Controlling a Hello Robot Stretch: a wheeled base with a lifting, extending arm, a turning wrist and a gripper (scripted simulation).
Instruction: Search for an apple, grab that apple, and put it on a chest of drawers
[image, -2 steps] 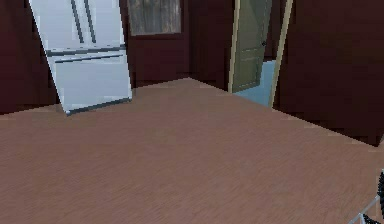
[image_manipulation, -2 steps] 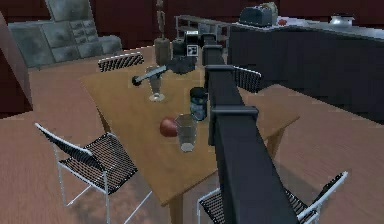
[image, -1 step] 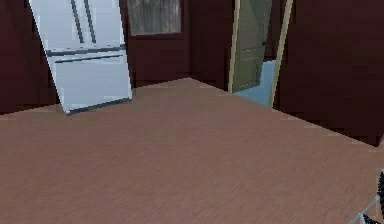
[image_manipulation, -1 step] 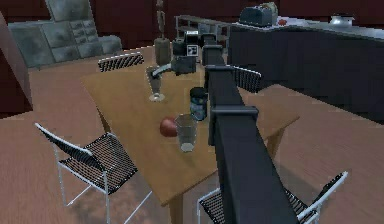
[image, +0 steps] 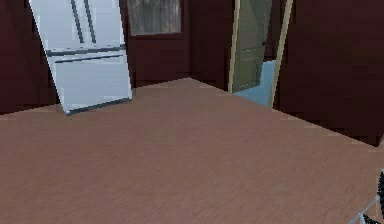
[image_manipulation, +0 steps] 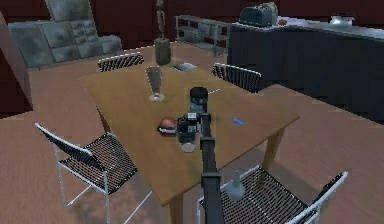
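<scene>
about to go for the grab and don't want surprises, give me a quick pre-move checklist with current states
1. Target found: a small red round thing, possibly the apple, lies on the wooden table: ok.
2. Whether the gripper is beside or touching it: cannot tell.
3. Whether the gripper holds anything: cannot tell.
4. Room around it: a dark cup stands close behind, a glass vase farther out: not ok.
5. Way ahead: bare floor up to the white fridge and doorway: ok.
</scene>
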